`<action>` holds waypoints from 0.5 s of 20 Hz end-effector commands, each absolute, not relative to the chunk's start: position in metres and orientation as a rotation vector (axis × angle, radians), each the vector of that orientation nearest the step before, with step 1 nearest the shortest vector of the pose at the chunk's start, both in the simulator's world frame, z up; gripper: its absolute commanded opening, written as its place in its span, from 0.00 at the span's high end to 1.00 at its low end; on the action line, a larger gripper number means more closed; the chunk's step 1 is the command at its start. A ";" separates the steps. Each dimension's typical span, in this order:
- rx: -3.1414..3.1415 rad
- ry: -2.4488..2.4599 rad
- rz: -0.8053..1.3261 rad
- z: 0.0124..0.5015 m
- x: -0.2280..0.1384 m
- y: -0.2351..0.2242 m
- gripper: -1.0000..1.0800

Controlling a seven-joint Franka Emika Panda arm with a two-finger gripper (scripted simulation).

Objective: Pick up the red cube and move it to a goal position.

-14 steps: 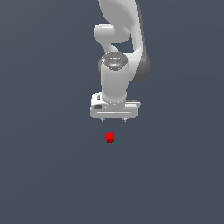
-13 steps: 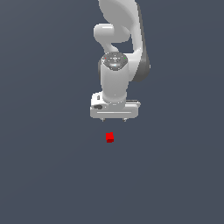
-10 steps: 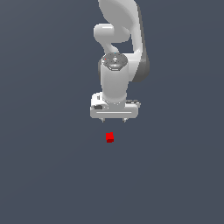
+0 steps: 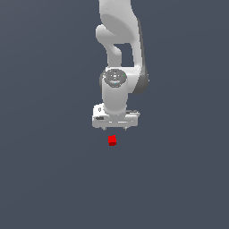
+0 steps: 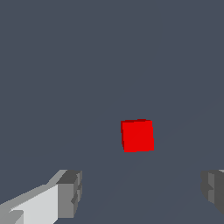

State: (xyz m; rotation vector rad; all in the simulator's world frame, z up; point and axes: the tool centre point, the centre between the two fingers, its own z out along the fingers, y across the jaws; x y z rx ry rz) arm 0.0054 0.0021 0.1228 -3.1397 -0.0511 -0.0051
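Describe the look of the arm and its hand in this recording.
A glossy white, rounded-link arm with dark grey joint bands and a silvery grey round cap on the wrist. The hand is a flat white block; in the wrist view its fingers are blocky grey pads. No cables visible.

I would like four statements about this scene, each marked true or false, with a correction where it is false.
1. The gripper is shut on the red cube. False: the fingers stand wide apart and the cube is free.
2. In the exterior view the cube lies just below the gripper. True.
3. The cube is blue. False: it is bright red.
4. The cube is narrower than the gap between the fingers. True.
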 end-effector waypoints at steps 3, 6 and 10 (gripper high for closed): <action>-3.139 -0.093 -0.002 0.085 0.009 -0.004 0.04; -3.138 -0.120 -0.002 0.061 0.012 -0.007 0.04; -3.137 -0.145 -0.001 0.038 0.015 -0.010 0.04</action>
